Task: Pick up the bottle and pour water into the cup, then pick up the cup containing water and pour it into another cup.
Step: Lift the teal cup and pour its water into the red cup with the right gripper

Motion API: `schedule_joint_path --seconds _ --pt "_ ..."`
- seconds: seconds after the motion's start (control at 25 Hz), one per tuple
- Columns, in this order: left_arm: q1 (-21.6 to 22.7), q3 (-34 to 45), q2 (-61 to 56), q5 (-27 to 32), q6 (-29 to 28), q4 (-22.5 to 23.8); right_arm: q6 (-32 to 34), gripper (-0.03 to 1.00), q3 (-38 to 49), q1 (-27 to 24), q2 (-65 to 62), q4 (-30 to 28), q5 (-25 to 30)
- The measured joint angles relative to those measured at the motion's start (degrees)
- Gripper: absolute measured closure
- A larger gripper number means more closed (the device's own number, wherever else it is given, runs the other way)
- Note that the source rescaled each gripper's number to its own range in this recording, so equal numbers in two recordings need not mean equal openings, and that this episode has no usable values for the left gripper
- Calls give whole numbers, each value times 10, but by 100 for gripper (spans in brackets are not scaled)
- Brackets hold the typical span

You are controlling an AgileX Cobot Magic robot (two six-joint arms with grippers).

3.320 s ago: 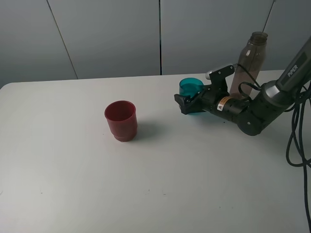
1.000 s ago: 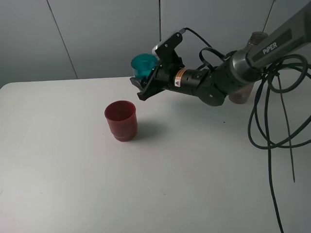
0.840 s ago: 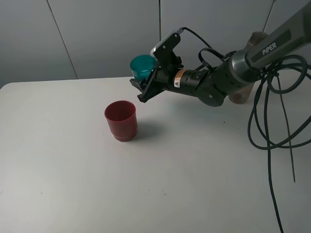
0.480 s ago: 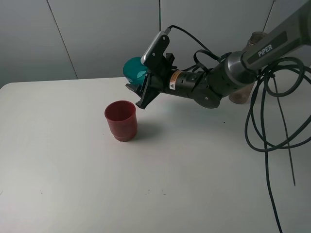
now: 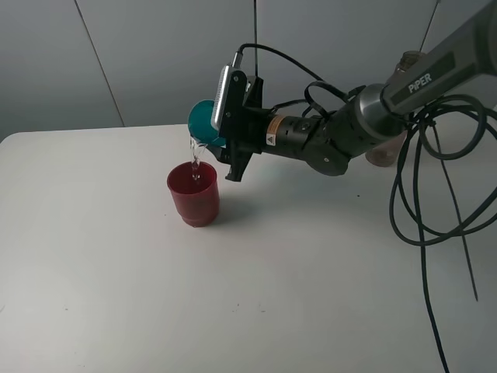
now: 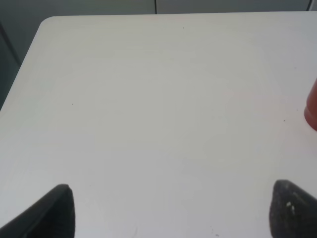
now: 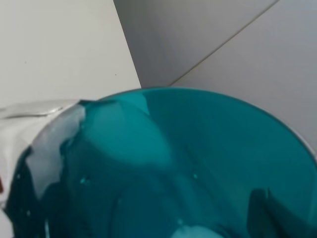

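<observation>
My right gripper (image 5: 217,140) is shut on the teal cup (image 5: 203,123) and holds it tipped on its side above the dark red cup (image 5: 193,193). A thin stream of water (image 5: 194,158) falls from the teal cup's rim into the red cup, which stands upright on the table. In the right wrist view the teal cup (image 7: 188,168) fills the frame, with water (image 7: 47,144) running over its lip. The grey-brown bottle (image 5: 409,62) stands at the back right, mostly hidden behind the right arm. My left gripper (image 6: 173,218) is open over bare table, with the red cup's edge (image 6: 312,106) beside it.
The white table (image 5: 256,295) carries only the red cup and the bottle. Black cables (image 5: 423,202) hang in loops from the right arm over the table's right side. A grey panelled wall (image 5: 140,54) stands behind the far edge.
The right gripper carried the teal cup left to a spot over the red cup and rolled it further over. Water now streams out, where none fell before.
</observation>
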Motion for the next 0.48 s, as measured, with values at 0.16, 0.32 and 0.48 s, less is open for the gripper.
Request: schedule_joint_path --seconds 0.16,0.32,0.48 --pt "0 0 0 0 0 0 -60 90 0 1 0 4 -4" --pt "0 0 0 0 0 0 -117 90 0 1 0 21 -6" --pt "0 0 0 0 0 0 -150 90 0 1 0 37 -23"
